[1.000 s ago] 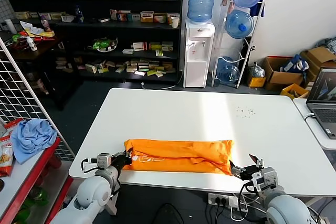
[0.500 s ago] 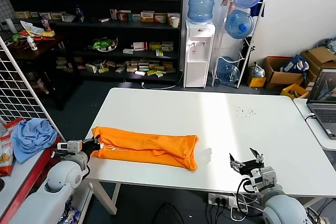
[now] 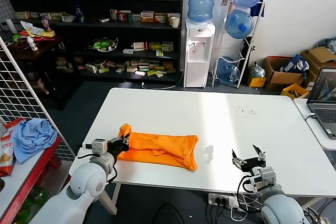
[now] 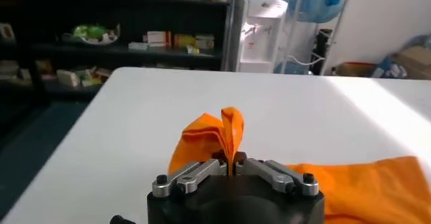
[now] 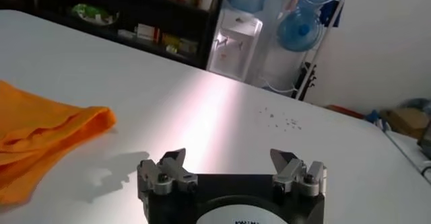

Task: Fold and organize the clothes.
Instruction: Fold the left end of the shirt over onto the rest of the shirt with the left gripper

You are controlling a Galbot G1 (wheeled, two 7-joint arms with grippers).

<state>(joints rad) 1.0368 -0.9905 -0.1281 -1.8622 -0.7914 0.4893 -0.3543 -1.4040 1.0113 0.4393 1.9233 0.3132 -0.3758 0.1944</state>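
Note:
The orange T-shirt (image 3: 160,148) lies folded into a long band near the front left of the white table (image 3: 210,119). My left gripper (image 3: 124,144) is shut on the shirt's left end, which bunches up into a raised fold (image 4: 227,128) between the jaws of that gripper (image 4: 230,167). My right gripper (image 3: 249,157) hovers open over bare table near the front edge, well right of the shirt's other end (image 5: 47,134). Nothing lies between its fingertips (image 5: 174,158).
A light blue cloth (image 3: 32,136) lies on a red rack to the left of the table. A laptop (image 3: 324,98) sits on a side table at the right. Shelves, a water dispenser (image 3: 198,51) and bottles stand behind.
My left gripper pulled the shirt's left end out to the left, then came back right, bunching that end up. The right gripper let go of the shirt and stayed open near the front edge.

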